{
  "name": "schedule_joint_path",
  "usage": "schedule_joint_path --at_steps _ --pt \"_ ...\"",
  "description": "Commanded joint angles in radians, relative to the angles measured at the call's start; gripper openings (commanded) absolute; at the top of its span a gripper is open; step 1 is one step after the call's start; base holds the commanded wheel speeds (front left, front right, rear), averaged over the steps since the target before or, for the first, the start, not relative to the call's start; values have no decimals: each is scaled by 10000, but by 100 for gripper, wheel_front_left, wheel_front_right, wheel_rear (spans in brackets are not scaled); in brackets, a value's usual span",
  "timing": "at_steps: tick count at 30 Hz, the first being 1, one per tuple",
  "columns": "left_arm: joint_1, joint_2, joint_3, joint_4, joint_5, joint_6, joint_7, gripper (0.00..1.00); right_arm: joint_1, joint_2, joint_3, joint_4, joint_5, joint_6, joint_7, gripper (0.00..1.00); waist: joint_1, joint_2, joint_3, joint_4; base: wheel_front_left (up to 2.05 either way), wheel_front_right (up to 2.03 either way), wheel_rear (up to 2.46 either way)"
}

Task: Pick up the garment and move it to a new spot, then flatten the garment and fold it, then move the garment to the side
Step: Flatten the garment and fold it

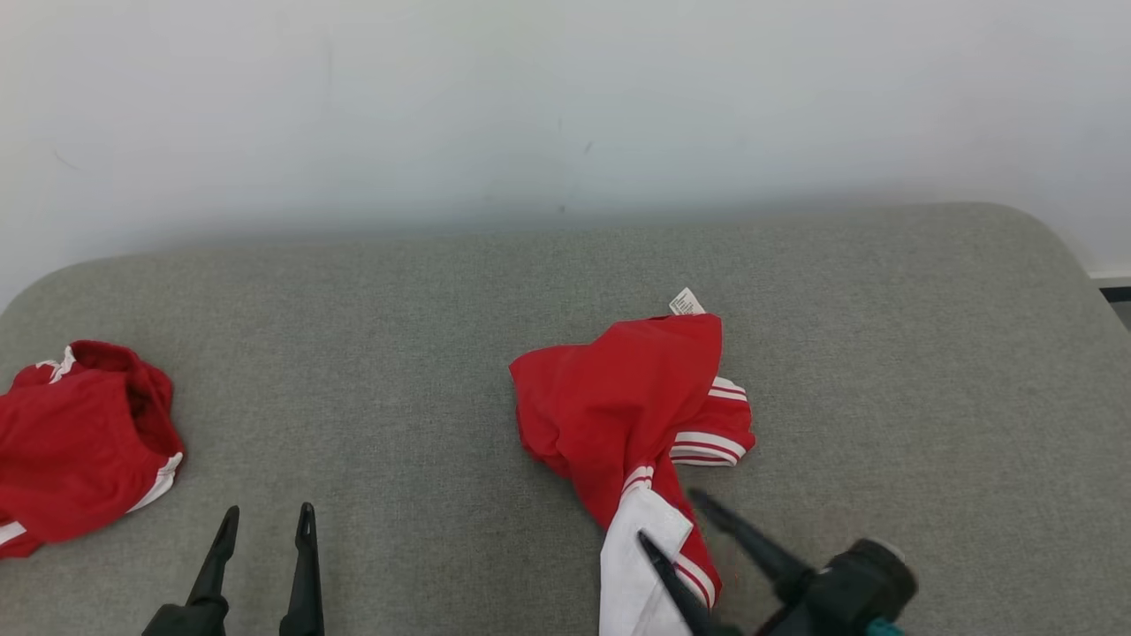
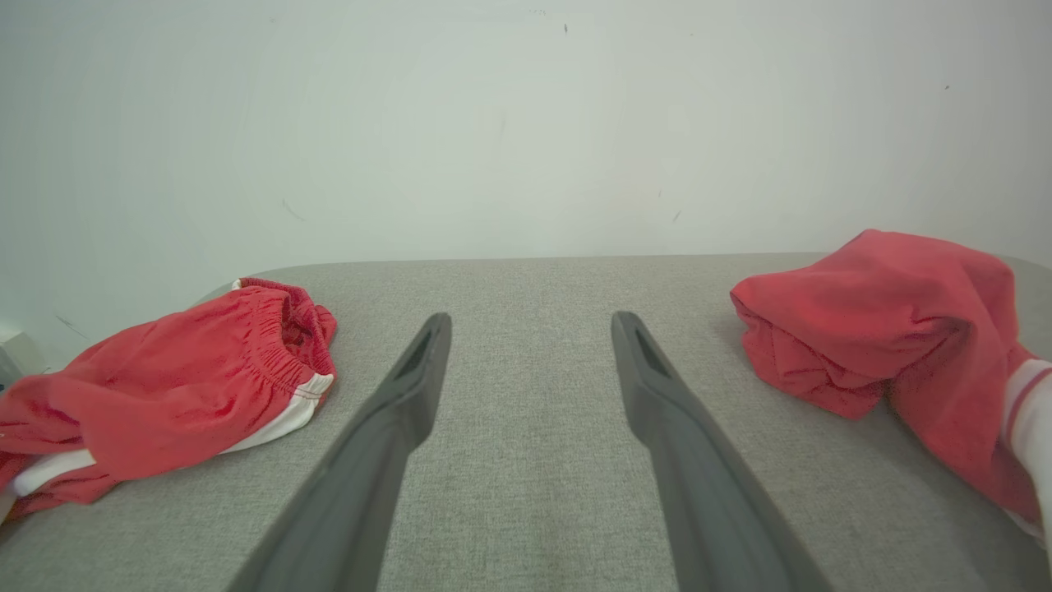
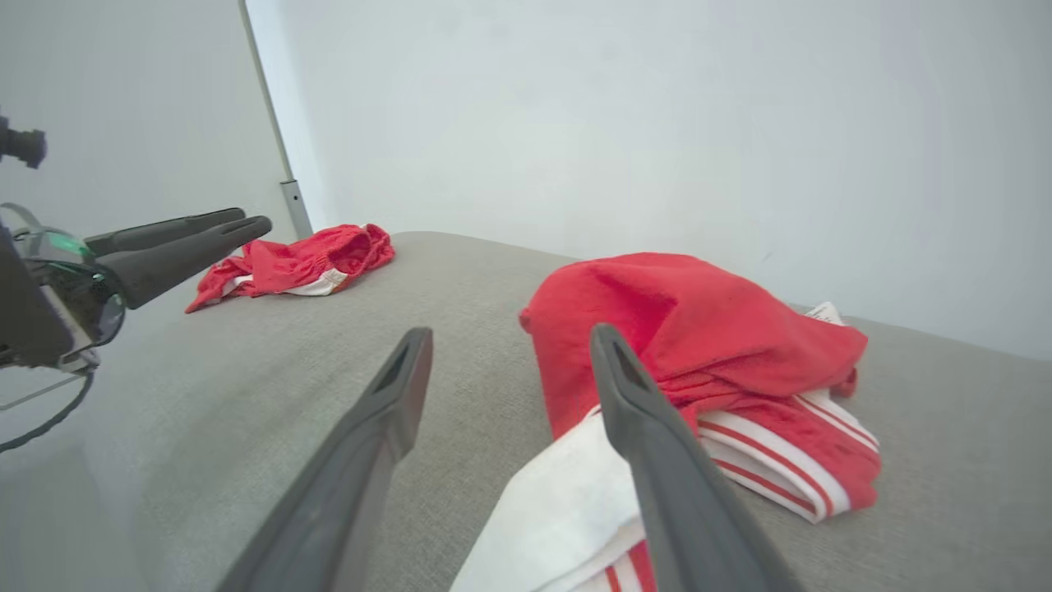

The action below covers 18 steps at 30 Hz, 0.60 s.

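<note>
At the far left of the grey cushioned top [image 1: 398, 291] lies a second red garment [image 1: 84, 442], bunched with its elastic waistband showing; it is well apart from the work, probably parked out of the way. Next comes the left gripper [image 1: 269, 511], fingers spread with nothing between them, hovering over bare fabric; it seems to be waiting for its share of the flattening. Right of centre the garment [image 1: 618, 397] rests in a crumpled heap, its red body doubled over itself; striped cuffs poke out on its right, a white panel trails toward the near edge, and a label sticks out at the far side. It lies on the top unlifted, so I judge the move to a new spot done and the flattening not yet begun. At the right, the right gripper [image 1: 667, 514] stands with jaws wide and grips nothing; one finger is over the white panel, the other beside it; whether either touches the cloth I cannot tell.
</note>
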Motion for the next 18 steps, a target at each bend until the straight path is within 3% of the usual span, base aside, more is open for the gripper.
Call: schedule_joint_path --at_steps 1,9,18 --pt "29 21 59 -85 14 -57 -34 100 267 -76 -491 -258 -66 -22 -4 100 0 0 -28 -33 0 0 0" --pt "-9 -31 12 -109 90 -57 -34 100 -201 -157 -2237 182 -51 -22 -4 100 0 0 -45 74 0 0 0" --pt "-76 -10 -23 -112 120 -50 -34 100 -2065 -255 -2437 2200 258 -22 234 100 0 0 159 389 0 0 0"
